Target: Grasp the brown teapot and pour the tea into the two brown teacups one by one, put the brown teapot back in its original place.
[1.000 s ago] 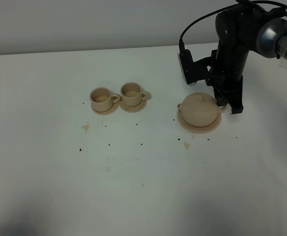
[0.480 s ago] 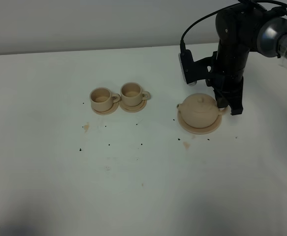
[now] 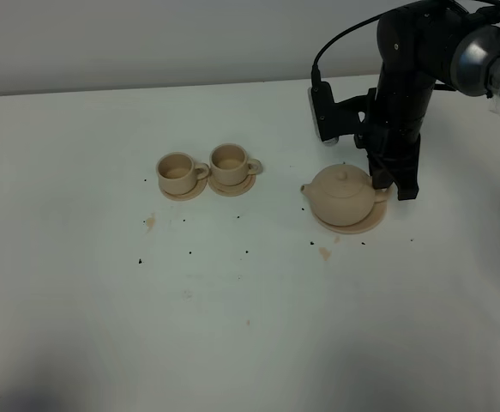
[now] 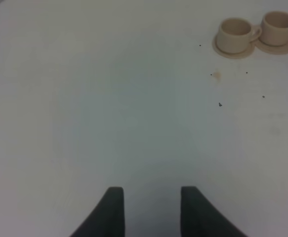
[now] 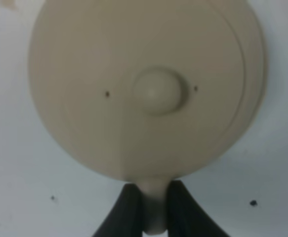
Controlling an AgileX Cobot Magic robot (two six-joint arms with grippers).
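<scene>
Right gripper [image 5: 153, 190] is clamped shut on the teapot's [image 5: 144, 89] loop handle [image 5: 152, 217], which is pinched between both dark fingers [image 5: 129, 207]. From the high camera, that gripper [image 3: 395, 187] is seen coming down from above at the side of the teapot [image 3: 344, 193] facing away from the cups. The lid is on, knob [image 5: 158, 91] up, and the pot is kept pretty much upright, with the spout [image 3: 305, 188] pointed toward the cups. It's shifted a bit off-center over its round plate [image 3: 363, 227]; a sliver of the plate [image 5: 258, 64] peeks out on one side. Whether the pot is touching the plate can't be told.

Well apart from it, the two cups [image 3: 178, 172] [image 3: 230, 161] are parked side by side, each on its own little saucer [image 3: 232, 186], with the saucers just about touching. Dark specks [image 3: 140, 260] and a couple of tan stains [image 3: 325, 253] are scattered on the white table [image 3: 232, 343].

Left gripper [image 4: 149, 212] is spread open over bare table with nothing held, the cups [image 4: 235, 33] seen far off.
</scene>
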